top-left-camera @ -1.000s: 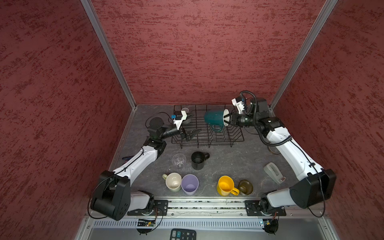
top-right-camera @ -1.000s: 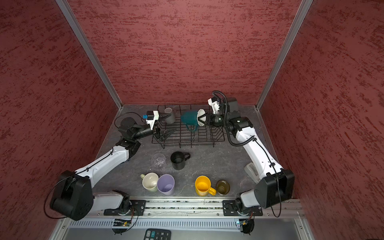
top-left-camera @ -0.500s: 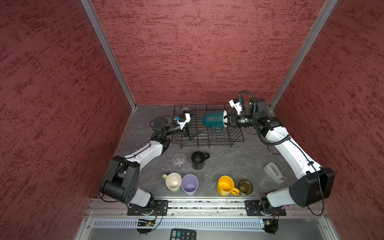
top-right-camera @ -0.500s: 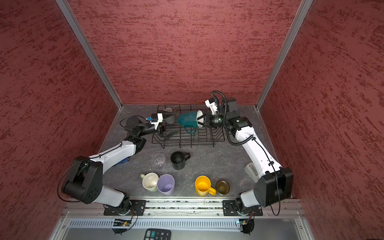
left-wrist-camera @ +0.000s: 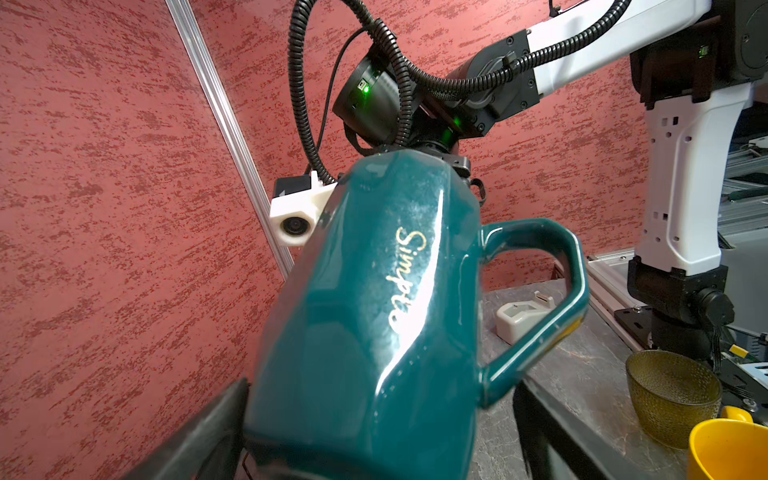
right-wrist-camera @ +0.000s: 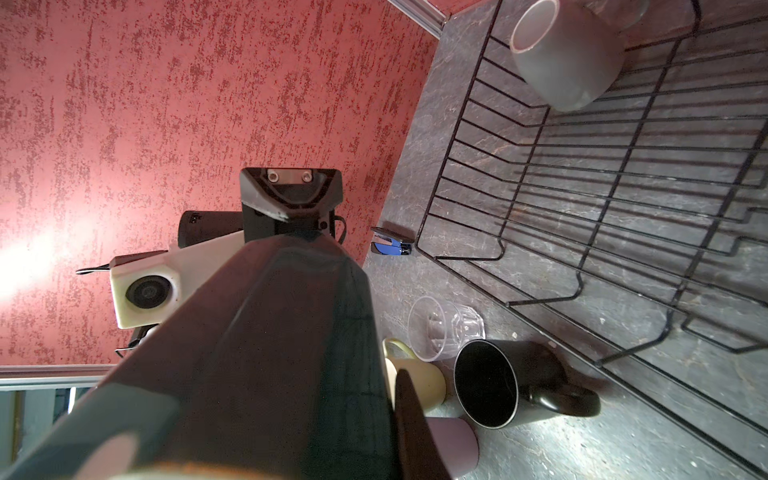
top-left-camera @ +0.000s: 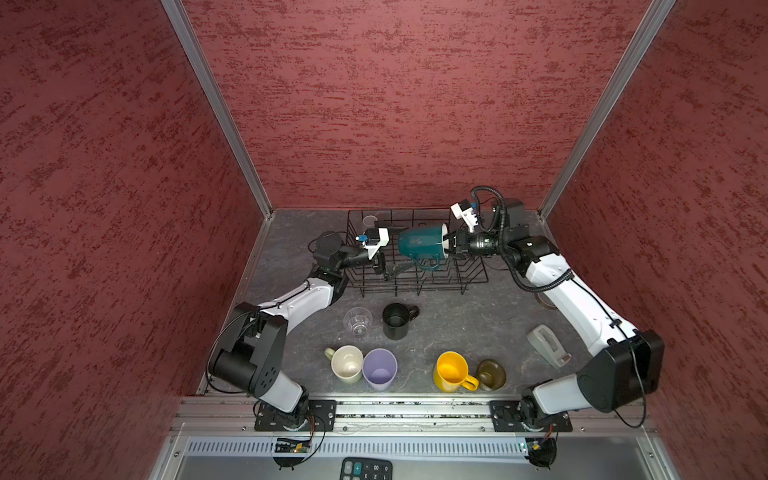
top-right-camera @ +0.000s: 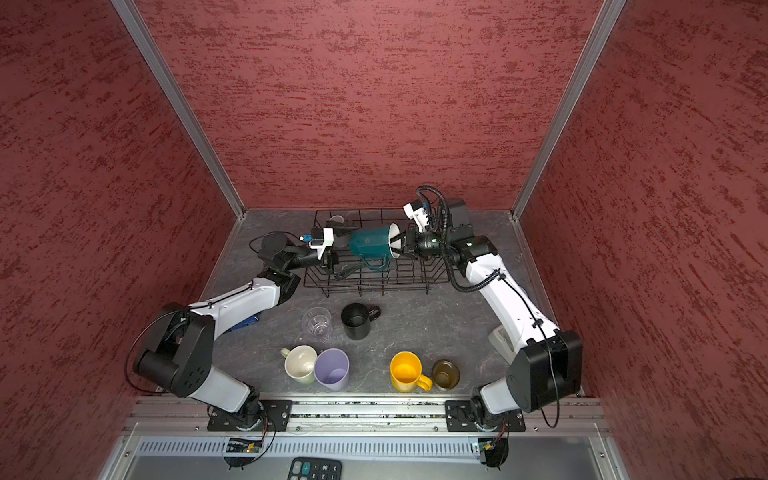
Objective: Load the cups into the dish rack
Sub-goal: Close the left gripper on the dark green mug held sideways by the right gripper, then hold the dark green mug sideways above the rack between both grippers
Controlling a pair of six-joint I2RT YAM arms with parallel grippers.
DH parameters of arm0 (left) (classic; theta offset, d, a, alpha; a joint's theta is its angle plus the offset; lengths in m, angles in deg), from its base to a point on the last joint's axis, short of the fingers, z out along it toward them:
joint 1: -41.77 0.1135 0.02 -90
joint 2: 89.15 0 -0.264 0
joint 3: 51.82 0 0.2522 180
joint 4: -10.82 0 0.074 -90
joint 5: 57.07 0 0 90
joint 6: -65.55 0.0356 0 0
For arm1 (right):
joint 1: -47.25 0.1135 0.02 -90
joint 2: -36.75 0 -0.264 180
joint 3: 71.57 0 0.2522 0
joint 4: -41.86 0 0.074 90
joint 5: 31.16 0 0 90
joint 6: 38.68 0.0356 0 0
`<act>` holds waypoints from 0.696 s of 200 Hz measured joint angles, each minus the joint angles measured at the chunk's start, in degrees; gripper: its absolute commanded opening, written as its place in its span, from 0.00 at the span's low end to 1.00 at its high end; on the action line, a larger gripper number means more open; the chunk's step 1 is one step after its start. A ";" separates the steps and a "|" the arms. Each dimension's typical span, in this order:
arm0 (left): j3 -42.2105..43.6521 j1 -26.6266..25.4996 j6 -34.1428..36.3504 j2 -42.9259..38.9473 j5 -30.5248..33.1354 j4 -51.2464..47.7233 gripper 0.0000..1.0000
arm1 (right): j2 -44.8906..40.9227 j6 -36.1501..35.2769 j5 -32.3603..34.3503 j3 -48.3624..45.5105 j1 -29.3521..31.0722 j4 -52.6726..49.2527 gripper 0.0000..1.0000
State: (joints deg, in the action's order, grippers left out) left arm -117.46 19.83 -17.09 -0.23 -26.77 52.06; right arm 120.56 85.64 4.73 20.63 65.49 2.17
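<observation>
Right jaws clamp the rim of the teal mug (top-left-camera: pixel 417 246), which lies sideways above the dish rack (top-left-camera: pixel 473 272). Left jaws stand wide apart at its base. 1 grey mug (top-left-camera: pixel 369 220) sits in the rack's far left corner. 6 cups (top-left-camera: pixel 379 370) stand on the counter (top-left-camera: pixel 457 320).

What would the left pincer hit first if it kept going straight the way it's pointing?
The teal mug. The open left pincer points at its base, while the right pincer holds it sideways by the rim. Depth is hard to judge; the base may already sit between the fingers.
</observation>
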 measured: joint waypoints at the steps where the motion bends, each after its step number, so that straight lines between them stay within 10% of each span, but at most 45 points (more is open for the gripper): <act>1: 0.00 -0.02 -0.02 0.00 0.00 0.02 0.99 | 0.00 0.02 -0.04 -0.02 0.02 0.07 0.00; 139: -1.14 -1.97 -2.45 2.25 -2.43 3.78 0.98 | 0.00 5.88 -2.64 -4.15 2.43 7.43 0.00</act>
State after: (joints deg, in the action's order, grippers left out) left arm -118.60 17.87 -19.54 2.02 -29.20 55.84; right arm 120.56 91.52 2.09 16.47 67.91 9.60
